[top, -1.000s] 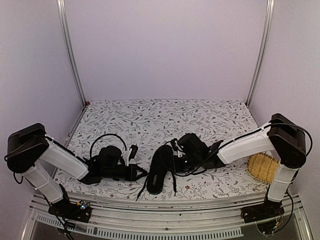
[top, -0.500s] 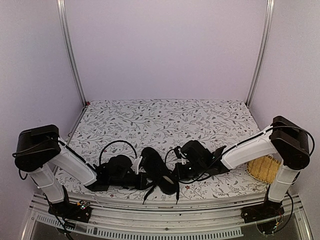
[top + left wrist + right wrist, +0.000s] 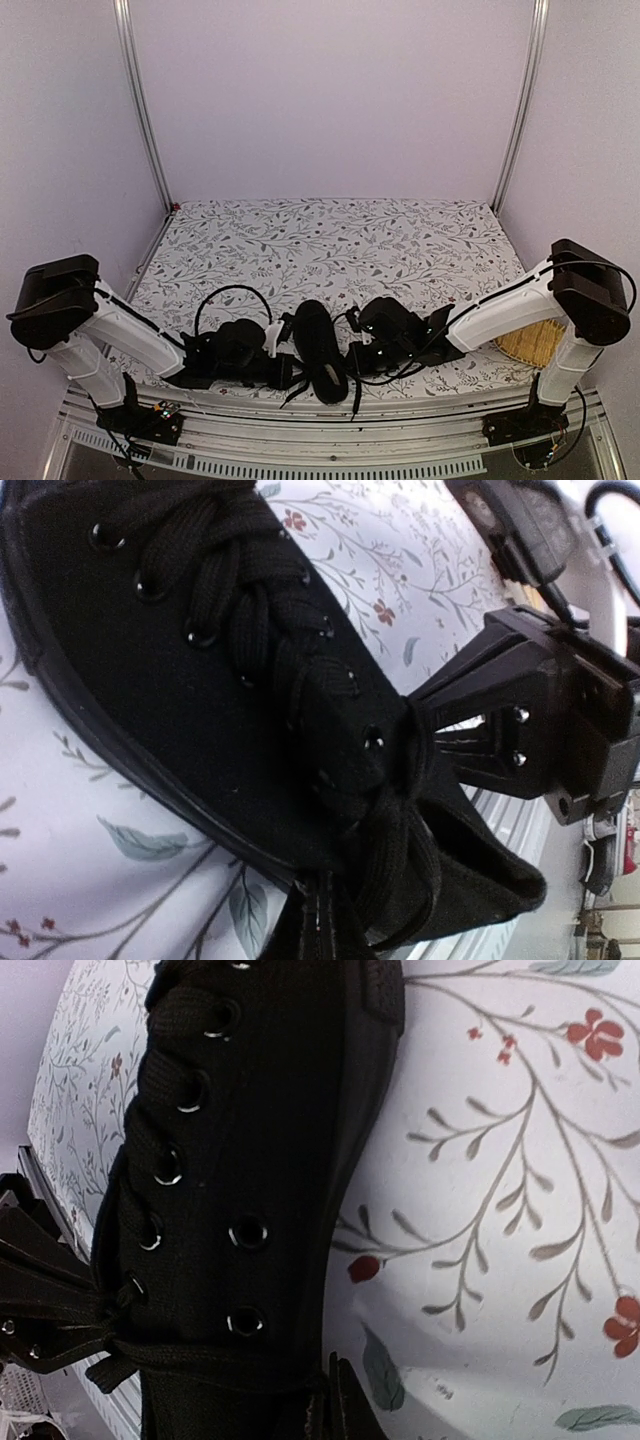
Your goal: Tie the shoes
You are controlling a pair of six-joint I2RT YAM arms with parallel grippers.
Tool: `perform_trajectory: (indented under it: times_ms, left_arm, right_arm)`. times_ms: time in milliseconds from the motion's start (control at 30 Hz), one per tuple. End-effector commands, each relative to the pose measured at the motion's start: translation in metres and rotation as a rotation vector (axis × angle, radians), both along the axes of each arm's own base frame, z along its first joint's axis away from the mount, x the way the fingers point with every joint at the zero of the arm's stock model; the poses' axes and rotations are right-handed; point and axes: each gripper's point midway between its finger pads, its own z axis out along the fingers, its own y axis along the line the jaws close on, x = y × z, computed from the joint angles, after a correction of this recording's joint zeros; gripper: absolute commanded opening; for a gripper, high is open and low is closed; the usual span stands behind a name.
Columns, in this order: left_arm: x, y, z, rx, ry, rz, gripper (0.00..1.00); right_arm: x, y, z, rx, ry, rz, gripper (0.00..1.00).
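Note:
The single black shoe (image 3: 318, 345) lies near the table's front edge between my two grippers, toe pointing away. My left gripper (image 3: 287, 350) sits against its left side and my right gripper (image 3: 353, 352) against its right. In the left wrist view the laced top of the shoe (image 3: 200, 660) fills the frame, and my left gripper (image 3: 325, 930) is shut on a black lace at a bunched knot (image 3: 400, 810). In the right wrist view the shoe's eyelet side (image 3: 250, 1110) shows, and my right gripper (image 3: 335, 1410) is shut on a taut lace (image 3: 200, 1355).
A woven basket (image 3: 535, 345) lies at the right edge, partly under my right arm. Loose lace ends (image 3: 356, 385) hang toward the metal front rail (image 3: 330, 420). The floral cloth (image 3: 330, 250) covers the table behind the shoe.
Both grippers have moved closer together and toward the front edge. The shoe has swung from leaning right to leaning slightly left and now lies nearer the rail.

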Motion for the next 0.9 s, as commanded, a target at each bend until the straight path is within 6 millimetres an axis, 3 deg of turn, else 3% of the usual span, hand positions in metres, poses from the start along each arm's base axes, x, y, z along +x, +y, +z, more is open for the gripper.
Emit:
perform_trajectory:
  times_ms: [0, 200, 333, 567, 867]
  left_arm:
    - [-0.022, 0.000, 0.014, 0.038, -0.026, -0.035, 0.00]
    - [-0.010, 0.008, 0.062, -0.010, -0.138, 0.032, 0.00]
    - [-0.009, 0.010, 0.081, -0.040, -0.183, 0.028, 0.00]
    - [-0.012, 0.013, 0.083, -0.029, -0.194, 0.001, 0.00]
    - [-0.017, 0.006, 0.086, -0.070, -0.198, -0.039, 0.00]
  right_arm:
    - [-0.048, 0.015, 0.016, 0.058, 0.080, 0.119, 0.02]
    - [-0.030, 0.007, 0.047, 0.030, -0.018, 0.062, 0.02]
    - [-0.017, 0.006, 0.064, 0.020, -0.080, 0.039, 0.02]
    - [0.003, 0.007, 0.070, 0.022, -0.116, 0.021, 0.02]
    - [-0.003, 0.031, 0.056, 0.033, -0.081, 0.137, 0.02]
